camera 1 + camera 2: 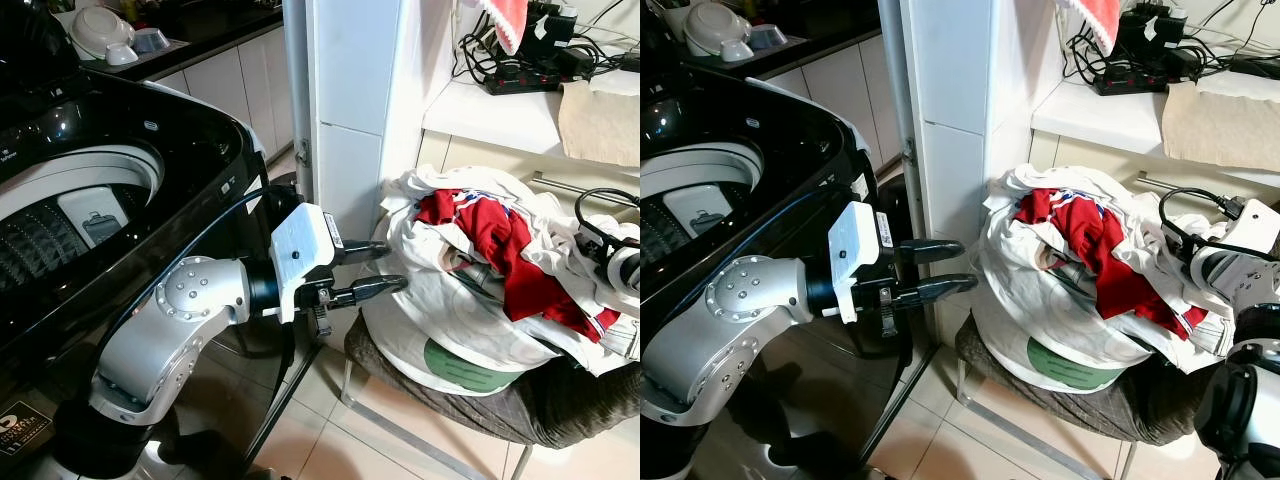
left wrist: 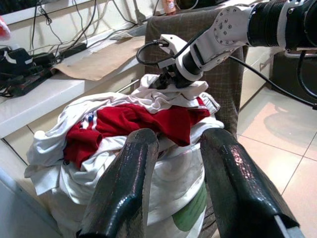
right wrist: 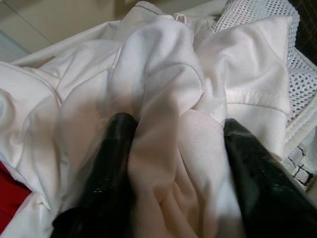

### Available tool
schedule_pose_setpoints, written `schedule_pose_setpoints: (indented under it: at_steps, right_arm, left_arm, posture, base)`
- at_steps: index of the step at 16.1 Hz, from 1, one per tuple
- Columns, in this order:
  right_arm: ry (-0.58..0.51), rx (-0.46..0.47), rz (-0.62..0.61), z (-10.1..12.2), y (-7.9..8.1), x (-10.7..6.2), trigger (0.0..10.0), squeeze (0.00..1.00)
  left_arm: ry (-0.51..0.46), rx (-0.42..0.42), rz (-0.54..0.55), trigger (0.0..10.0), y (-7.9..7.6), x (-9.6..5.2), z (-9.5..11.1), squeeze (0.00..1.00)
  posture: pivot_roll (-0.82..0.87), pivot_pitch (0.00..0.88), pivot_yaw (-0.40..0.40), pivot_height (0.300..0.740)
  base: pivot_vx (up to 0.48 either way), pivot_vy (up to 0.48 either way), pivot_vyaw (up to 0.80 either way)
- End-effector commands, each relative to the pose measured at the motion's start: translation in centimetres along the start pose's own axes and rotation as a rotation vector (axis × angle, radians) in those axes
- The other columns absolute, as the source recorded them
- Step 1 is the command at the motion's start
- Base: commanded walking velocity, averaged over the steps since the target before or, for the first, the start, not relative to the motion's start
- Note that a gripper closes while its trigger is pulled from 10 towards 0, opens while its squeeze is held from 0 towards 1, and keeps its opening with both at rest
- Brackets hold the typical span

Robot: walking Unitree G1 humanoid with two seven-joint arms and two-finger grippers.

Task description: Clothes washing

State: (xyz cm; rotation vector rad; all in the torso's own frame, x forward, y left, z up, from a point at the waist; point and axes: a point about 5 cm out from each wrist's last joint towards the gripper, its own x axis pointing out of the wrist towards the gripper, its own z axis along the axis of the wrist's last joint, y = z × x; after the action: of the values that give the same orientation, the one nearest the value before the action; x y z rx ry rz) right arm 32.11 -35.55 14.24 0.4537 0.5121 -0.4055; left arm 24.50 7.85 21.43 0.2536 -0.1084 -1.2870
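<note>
**A:** What are you seeing from the head camera?

**B:** I'm looking down at a heap of laundry (image 1: 480, 270), mostly white cloth with a red garment (image 1: 500, 245) draped over the top, piled on a chair (image 1: 520, 400) with a dark woven seat. The chair is standing on the tiled floor (image 1: 330, 440), just beside a white pillar (image 1: 350, 110). On my left the black washing machine (image 1: 120, 200) is sitting with its lid up and the drum (image 1: 60, 210) showing.

**A:** Where's the left claw?

**B:** I'm holding the left claw (image 1: 375, 268) level between the washer and the pile, its tips close to the near edge of the white cloth, though I can't tell whether they touch it. The two fingers (image 2: 124, 183) are standing moderately apart with nothing between them.

**A:** And the right one?

**B:** The right claw (image 3: 173, 173) is reaching in at the far side of the heap, on top. Through its wrist camera I'm seeing both black fingers (image 3: 106, 173) spread wide and pressed into a fold of white fabric (image 3: 163, 99), which is bunching up between them. A piece of white mesh cloth (image 3: 267, 20) is lying next to that fold.

**A:** Anything behind?

**B:** A white shelf (image 1: 500, 115) is carrying a power strip (image 1: 520, 75) with tangled cables and a beige cloth (image 1: 600, 120).
</note>
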Motion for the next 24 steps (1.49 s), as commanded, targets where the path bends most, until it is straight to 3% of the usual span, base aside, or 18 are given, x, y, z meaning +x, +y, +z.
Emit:
schedule_pose_setpoints:
  at_steps: [1,10,14,15,16,18,20,23,24]
  right_arm:
    - [0.033,-0.019,0.025,-0.7,0.6,0.2,0.0,0.00]
    - [0.010,-0.044,0.037,-0.3,1.0,-0.2,0.0,0.00]
    - [-0.070,-0.044,0.014,1.2,1.0,-0.8,0.0,0.00]
    - [-0.109,-0.053,0.002,1.9,1.1,-1.0,0.0,0.00]
    - [-0.287,-0.071,-0.007,4.4,1.7,-2.0,0.0,0.00]
    - [-0.525,-0.090,0.028,7.5,2.9,-3.7,0.0,0.00]
    - [-0.670,-0.125,0.048,9.6,4.0,-5.3,0.0,0.00]
    - [-0.802,-0.198,0.105,11.8,5.9,-7.1,0.0,0.00]
    - [-0.854,-0.201,0.174,12.4,7.0,-8.0,0.0,0.00]
  left_arm:
    - [0.002,0.011,-0.002,10.0,0.0,-0.2,0.3,0.00]
    - [0.004,0.018,0.002,10.0,0.0,-0.2,0.2,0.00]
    - [0.003,0.020,0.010,10.0,0.2,-0.2,0.3,0.00]
    - [0.002,0.021,0.013,10.0,0.2,-0.2,0.3,0.00]
    - [-0.001,0.028,0.025,10.0,0.4,-0.2,0.4,0.00]
    - [0.001,0.035,0.040,10.0,0.5,-0.3,0.4,0.00]
    - [0.007,0.042,0.046,10.0,0.6,-0.3,0.2,0.00]
    - [-0.004,0.050,0.056,10.0,0.6,-0.2,0.4,0.00]
    - [-0.016,0.057,0.072,10.0,0.7,-0.2,0.5,0.00]
  posture:
    - [-0.01,0.000,0.052,0.740]
    - [-0.01,0.000,0.052,0.740]
    - [-0.02,0.000,0.053,0.740]
    - [-0.01,0.000,0.052,0.740]
    - [-0.01,0.000,0.052,0.740]
    - [-0.02,0.000,0.056,0.740]
    - [-0.02,0.000,0.055,0.740]
    - [-0.02,0.000,0.046,0.740]
    - [-0.02,0.000,0.046,0.740]
  base:
    - [0.000,0.000,0.00]
    - [0.000,0.000,0.00]
    - [0.000,0.000,0.00]
    - [0.000,0.000,0.00]
    - [0.000,0.000,0.00]
    - [0.000,0.000,0.00]
    - [0.000,0.000,0.00]
    - [0.000,0.000,0.00]
    - [0.000,0.000,0.00]
